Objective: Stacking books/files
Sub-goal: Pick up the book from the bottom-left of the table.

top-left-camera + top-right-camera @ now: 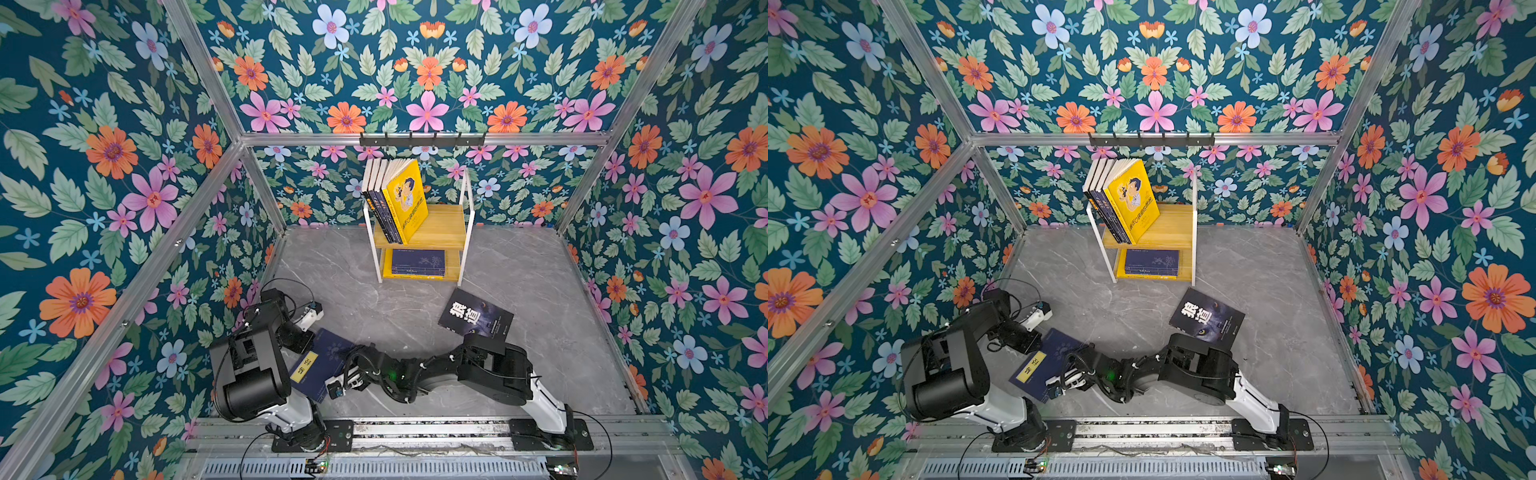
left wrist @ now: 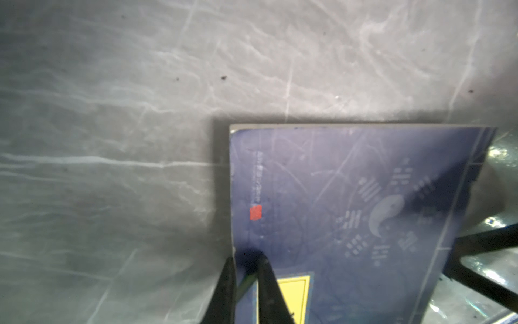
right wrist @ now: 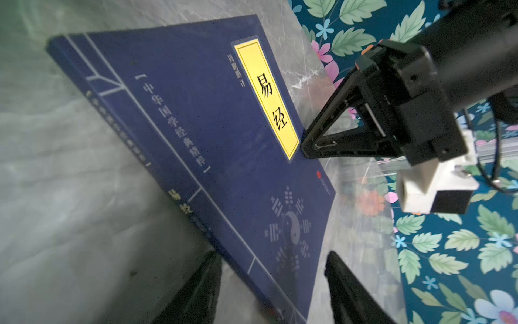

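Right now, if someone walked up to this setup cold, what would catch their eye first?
Loud floral wallpaper covers every visible wall. At the back stands a white-framed wooden shelf with a leaning yellow cartoon-cover book. Up front, the left gripper pinches a thin navy book with a yellow title label.

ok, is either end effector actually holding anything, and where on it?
The left end effector is shut on the navy book, pinching its long edge beside the yellow title label. The right end effector is open, straddling a book corner.
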Controlling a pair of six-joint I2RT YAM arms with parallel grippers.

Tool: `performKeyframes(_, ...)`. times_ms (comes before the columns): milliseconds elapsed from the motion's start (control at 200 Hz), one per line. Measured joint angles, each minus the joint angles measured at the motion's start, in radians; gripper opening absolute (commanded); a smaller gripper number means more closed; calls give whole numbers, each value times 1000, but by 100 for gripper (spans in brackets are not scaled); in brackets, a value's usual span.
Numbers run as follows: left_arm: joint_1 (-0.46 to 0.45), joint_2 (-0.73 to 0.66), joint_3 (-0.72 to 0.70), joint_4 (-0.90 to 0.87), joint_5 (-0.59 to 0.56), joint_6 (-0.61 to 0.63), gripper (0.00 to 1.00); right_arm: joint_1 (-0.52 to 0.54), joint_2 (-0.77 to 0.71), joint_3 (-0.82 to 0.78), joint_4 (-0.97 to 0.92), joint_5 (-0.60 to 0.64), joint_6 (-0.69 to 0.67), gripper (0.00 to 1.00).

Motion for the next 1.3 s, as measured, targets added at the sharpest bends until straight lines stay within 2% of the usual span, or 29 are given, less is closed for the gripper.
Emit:
performKeyframes(170, 0, 4, -1, 2, 4, 2, 4, 4, 41, 30, 61, 17, -111, 60)
performKeyframes(300, 0, 4, -8, 10, 11, 2, 3, 3, 75, 63, 91, 40, -175, 57)
performKeyframes(525, 1, 2, -9, 11, 16, 1, 8, 1, 98, 96, 69, 61, -245, 24)
performKeyframes(570, 1, -11, -11, 13, 10, -4, 16, 0, 92, 92, 53, 61, -250, 17)
performKeyframes(595, 1, -21, -13, 14, 10, -6, 20, 0, 86, 87, 45, 62, -253, 15)
performKeyframes(675, -4, -57, -12, 24, 3, -37, 21, -1, 56, 60, 42, 69, -261, 9)
performKeyframes(800, -10, -117, 29, -15, 5, -84, 29, -1, 4, 5, 42, 74, -256, 0)
performKeyframes(950, -23, -177, 130, 23, 53, -190, 46, -4, -47, -69, 43, 100, -253, 0)
performKeyframes(1300, -96, -294, 269, 176, 155, -445, 57, -21, -209, -263, 89, 220, -224, 0)
